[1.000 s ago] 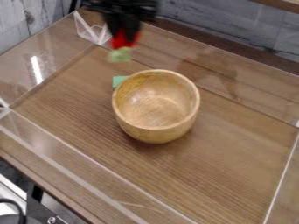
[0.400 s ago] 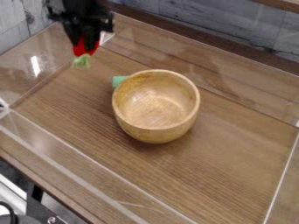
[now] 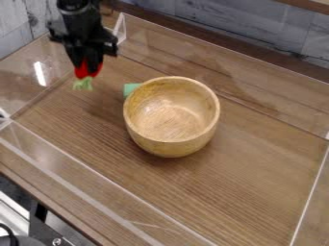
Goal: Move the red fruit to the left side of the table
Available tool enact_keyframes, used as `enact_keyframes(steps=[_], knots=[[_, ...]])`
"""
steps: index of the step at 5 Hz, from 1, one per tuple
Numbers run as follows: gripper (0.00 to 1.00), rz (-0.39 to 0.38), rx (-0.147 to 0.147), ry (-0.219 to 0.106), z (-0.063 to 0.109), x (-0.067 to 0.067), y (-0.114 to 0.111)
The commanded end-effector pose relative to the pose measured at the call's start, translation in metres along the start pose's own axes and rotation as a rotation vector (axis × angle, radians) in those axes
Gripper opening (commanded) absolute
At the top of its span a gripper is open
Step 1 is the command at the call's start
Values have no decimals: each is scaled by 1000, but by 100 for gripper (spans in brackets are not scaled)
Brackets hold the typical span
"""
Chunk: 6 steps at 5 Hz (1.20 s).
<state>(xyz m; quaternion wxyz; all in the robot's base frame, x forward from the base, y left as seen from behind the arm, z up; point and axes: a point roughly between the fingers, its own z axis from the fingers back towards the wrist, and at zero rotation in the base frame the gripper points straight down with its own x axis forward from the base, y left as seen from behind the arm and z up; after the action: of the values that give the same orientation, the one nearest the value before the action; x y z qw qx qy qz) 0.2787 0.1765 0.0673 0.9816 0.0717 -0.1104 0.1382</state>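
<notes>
The red fruit (image 3: 87,70) is small and glossy red, with a green leafy base (image 3: 85,85) hanging below it. My black gripper (image 3: 85,63) comes down from the top left and is shut on the red fruit, holding it just above the left part of the brown wood-grain table (image 3: 244,183). The fingers hide the fruit's upper part. Whether the green base touches the tabletop cannot be told.
A round wooden bowl (image 3: 172,115) stands in the middle of the table, to the right of the gripper. A flat green piece (image 3: 131,90) peeks out at the bowl's left rim. Low clear plastic walls (image 3: 38,72) edge the tabletop.
My gripper has carried the red fruit leftward from above the bowl's far side, and it now hangs lower, near the left wall. The bowl and the green piece have not moved.
</notes>
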Motion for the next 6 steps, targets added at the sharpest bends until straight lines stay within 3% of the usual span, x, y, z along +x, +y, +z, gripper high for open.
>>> enact_keyframes(steps=[1, 2, 3, 4, 5, 6], knots=[[0, -25, 23, -48, -1, 20, 14], [0, -96, 6, -44, -13, 22, 5], [100, -161, -20, -36, -22, 21, -6], [0, -147, -29, -18, -24, 25, 1], [0, -132, -38, -3, -26, 28, 8], [100, -94, -45, 14, -30, 22, 14]])
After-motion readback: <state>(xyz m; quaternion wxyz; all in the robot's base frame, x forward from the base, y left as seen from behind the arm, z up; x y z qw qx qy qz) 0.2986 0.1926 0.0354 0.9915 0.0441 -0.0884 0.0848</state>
